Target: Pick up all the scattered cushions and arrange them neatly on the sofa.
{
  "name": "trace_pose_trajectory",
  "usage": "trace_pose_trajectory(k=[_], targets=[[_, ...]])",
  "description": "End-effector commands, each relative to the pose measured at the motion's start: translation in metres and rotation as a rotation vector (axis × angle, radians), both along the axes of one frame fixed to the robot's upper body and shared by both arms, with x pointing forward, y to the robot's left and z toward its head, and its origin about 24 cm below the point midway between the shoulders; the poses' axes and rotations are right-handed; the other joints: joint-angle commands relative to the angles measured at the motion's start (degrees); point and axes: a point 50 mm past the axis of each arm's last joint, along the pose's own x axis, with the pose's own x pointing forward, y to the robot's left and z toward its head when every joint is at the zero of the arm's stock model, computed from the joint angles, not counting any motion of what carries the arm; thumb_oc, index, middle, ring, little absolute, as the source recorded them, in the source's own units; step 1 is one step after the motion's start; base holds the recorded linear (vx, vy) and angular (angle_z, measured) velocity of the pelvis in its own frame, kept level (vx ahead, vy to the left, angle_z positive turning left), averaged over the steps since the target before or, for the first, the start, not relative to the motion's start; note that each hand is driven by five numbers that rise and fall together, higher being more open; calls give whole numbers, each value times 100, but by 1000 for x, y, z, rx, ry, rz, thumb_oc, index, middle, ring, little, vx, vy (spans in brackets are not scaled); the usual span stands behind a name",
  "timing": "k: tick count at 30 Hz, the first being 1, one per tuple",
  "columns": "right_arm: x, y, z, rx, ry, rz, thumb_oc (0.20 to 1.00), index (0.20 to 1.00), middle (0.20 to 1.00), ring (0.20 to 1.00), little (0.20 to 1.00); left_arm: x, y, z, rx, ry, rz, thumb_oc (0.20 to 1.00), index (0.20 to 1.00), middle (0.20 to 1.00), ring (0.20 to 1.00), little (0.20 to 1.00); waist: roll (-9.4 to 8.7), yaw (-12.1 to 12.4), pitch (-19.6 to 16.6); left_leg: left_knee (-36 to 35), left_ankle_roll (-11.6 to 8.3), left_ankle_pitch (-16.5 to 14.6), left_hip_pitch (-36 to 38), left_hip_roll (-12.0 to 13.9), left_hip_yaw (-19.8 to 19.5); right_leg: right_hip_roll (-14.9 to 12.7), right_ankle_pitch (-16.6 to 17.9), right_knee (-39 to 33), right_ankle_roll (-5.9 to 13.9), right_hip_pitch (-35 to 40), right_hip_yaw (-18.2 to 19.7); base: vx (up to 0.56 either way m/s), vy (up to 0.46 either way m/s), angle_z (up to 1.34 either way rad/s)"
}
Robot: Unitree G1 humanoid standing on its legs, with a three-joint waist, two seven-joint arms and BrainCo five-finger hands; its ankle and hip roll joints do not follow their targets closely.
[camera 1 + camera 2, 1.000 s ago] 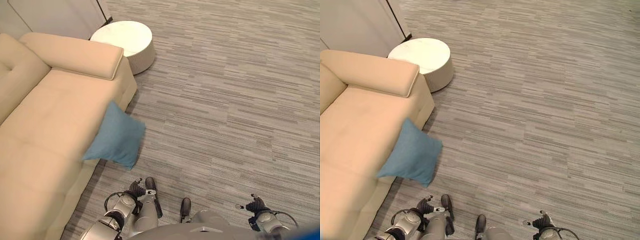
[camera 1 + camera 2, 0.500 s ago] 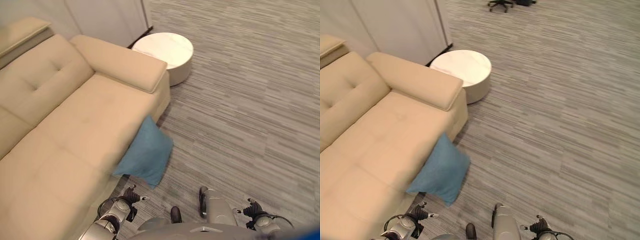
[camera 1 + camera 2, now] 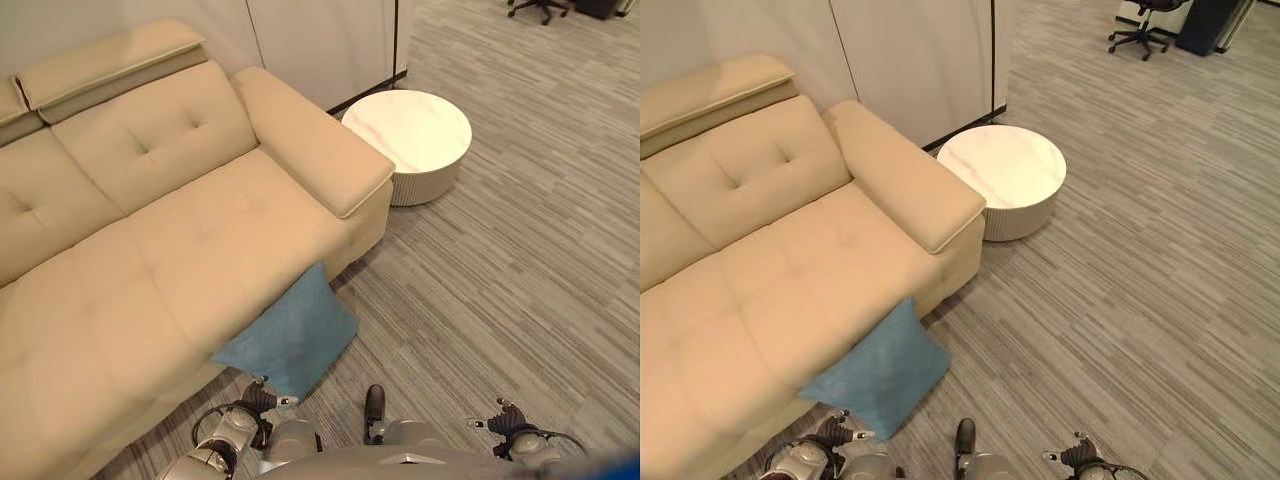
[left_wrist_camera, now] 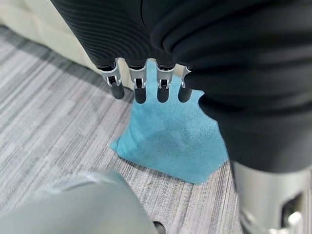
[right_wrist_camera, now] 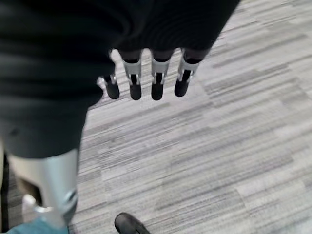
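One blue cushion stands on the carpet, leaning against the front of the beige sofa below its right armrest. My left hand hangs low just in front of the cushion, open and holding nothing. Its fingers point down over the cushion without touching it. On the other side, my right hand hangs over bare carpet, its fingers straight and empty.
A round white side table stands beside the sofa's right armrest. Pale wall panels run behind the sofa. An office chair stands far back on the right. Striped grey carpet stretches to the right.
The camera has swung, so more of the sofa's back and seat shows and the table sits further right. The cushion still leans on the sofa front. Both hands stay low.
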Motion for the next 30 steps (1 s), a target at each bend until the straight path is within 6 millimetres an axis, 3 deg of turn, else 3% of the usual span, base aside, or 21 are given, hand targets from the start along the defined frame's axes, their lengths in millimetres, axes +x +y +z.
trace_pose_trajectory(k=[1, 3, 4, 10, 11, 12, 13, 14, 15, 17, 19, 23, 30], targets=[[-11, -26, 6, -64, 6, -57, 1000, 1000, 1000, 1000, 1000, 0, -3, 0, 14, 3, -37, 1000, 1000, 1000, 1000, 1000, 106, -140, 8, -587, 318, 350, -213, -6, 582, -410, -1030, 810, 905, 68, 113, 71, -23, 92], [-11, -26, 7, -66, 6, -58, 1000, 1000, 1000, 1000, 1000, -1, -2, -1, 16, 11, -44, 1000, 1000, 1000, 1000, 1000, 141, -169, -17, -740, 233, 370, -225, 37, 784, -392, -1155, 825, 936, 172, -12, 128, 7, 99], [-11, -25, 6, -64, 9, -51, 1000, 1000, 1000, 1000, 1000, -5, 0, -2, 20, 24, -40, 1000, 1000, 1000, 1000, 1000, 144, -150, -8, -874, 277, 546, -219, 26, 861, -407, -1125, 851, 913, 218, -182, 129, 36, 54], [-3, -21, 7, -68, 2, 10, 1000, 1000, 1000, 1000, 1000, -24, 7, -7, 31, 81, -12, 1000, 1000, 1000, 1000, 1000, 158, 33, -209, -1543, 444, 472, 186, -365, 495, -450, -1233, 969, 1043, 343, -269, 132, 83, 20], [-2, -20, 7, -69, 7, 26, 1000, 1000, 1000, 1000, 1000, -26, 9, -7, 28, 85, 0, 1000, 1000, 1000, 1000, 1000, 161, 99, -251, -1631, 524, 422, 260, -444, 412, -520, -1272, 1142, 1094, 312, -295, 144, 232, 10], [4, -18, 7, -66, 4, 53, 1000, 1000, 1000, 1000, 1000, -25, 12, -6, 31, 80, 16, 1000, 1000, 1000, 1000, 1000, 200, 159, -213, -1748, 661, 351, 394, -535, 255, -740, -1247, 2004, 1261, -10, -324, 111, 201, 9], [4, -18, 7, -66, 3, 53, 1000, 1000, 1000, 1000, 1000, -25, 12, -6, 31, 80, 16, 1000, 1000, 1000, 1000, 1000, 197, 160, -215, -1749, 663, 351, 392, -538, 257, -745, -1253, 2017, 1263, -19, -321, 67, 184, 32], [10, -15, 8, -58, -11, 68, 1000, 1000, 1000, 1000, 1000, -22, 16, -4, 45, 68, 6, 1000, 1000, 1000, 1000, 1000, 216, 129, -150, -1787, 728, 357, 415, -588, 72, -785, -1087, 2609, 1449, -376, -82, 41, 63, 60], [12, -13, 8, -52, -20, 69, 1000, 1000, 1000, 1000, 1000, -19, 17, -3, 51, 56, -3, 1000, 1000, 1000, 1000, 1000, 224, 53, -94, -1832, 750, 345, 493, -642, -129, -634, -1127, 2680, 1439, -564, 429, 69, 33, 109], [15, -14, 9, -51, -32, 63, 1000, 1000, 1000, 1000, 1000, -12, 17, 0, 56, 28, -21, 1000, 1000, 1000, 1000, 1000, 247, -73, -98, -1854, 727, 385, 448, -723, -459, -383, -1003, 2117, 1376, -778, 1239, 70, -49, 102], [13, -15, 9, -49, -31, 50, 1000, 1000, 1000, 1000, 1000, -5, 18, 2, 63, 14, -37, 1000, 1000, 1000, 1000, 1000, 200, -132, -98, -1811, 709, 382, 398, -822, -692, -321, -956, 1678, 1353, -668, 1637, 48, -107, 93], [10, -18, 9, -62, -23, 46, 1000, 1000, 1000, 1000, 1000, -5, 19, 2, 59, 9, -14, 1000, 1000, 1000, 1000, 1000, 152, -42, -253, -1904, 514, 492, 335, -755, -889, -294, -949, 1070, 1220, -193, 1280, 35, -177, 84], [4, -18, 7, -61, -2, 46, 1000, 1000, 1000, 1000, 1000, -10, 18, 0, 55, 24, -4, 1000, 1000, 1000, 1000, 1000, 97, -35, -282, -1899, 356, 569, 420, -627, -1077, -215, -1047, 922, 1071, 106, 952, 21, -125, 33]])
